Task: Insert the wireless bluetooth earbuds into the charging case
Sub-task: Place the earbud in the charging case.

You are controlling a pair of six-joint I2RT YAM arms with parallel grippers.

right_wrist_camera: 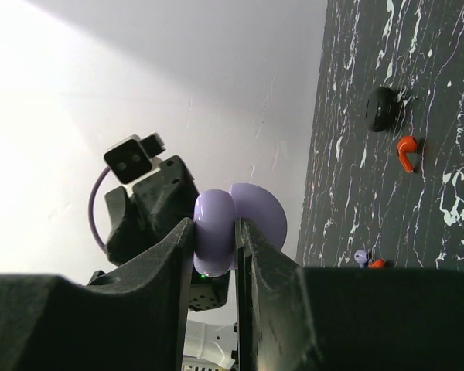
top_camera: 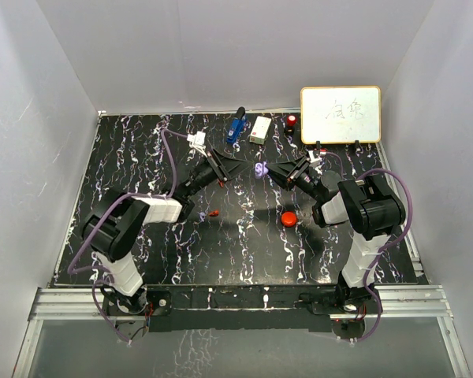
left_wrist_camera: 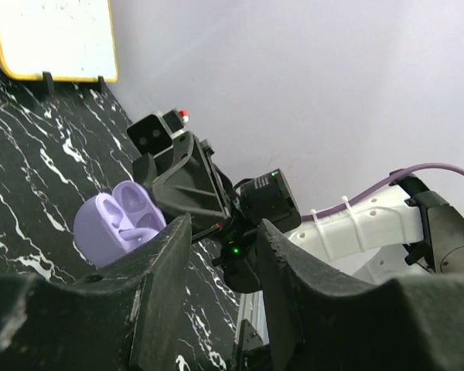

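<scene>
Two grippers faced each other: the right gripper (right_wrist_camera: 215,228) clamped the open lilac round plastic charging case (right_wrist_camera: 255,209); the left gripper (left_wrist_camera: 223,228), just left of it, was parted and empty. One tiny red stemmed plastic earbud (top_camera: 214,213) lay on the black marbled table (top_camera: 142,157), on the left gripper's near side.

1. The black table (top_camera: 244,252), veined with white, carries a red round case (top_camera: 288,218) near its middle.
2. A red earbud (top_camera: 214,213) lies left of the red round case, well apart from it.
3. Beyond that case, along the far edge, are a blue gadget (top_camera: 236,126), a white box (top_camera: 260,130) and a small red-topped thing (top_camera: 291,121).
4. Beyond it to the right, a whiteboard (top_camera: 340,114) stands upright.
5. A purple earbud (right_wrist_camera: 361,256) lies just beside a second red earbud (right_wrist_camera: 377,263). They lie to the left of the red round case.
</scene>
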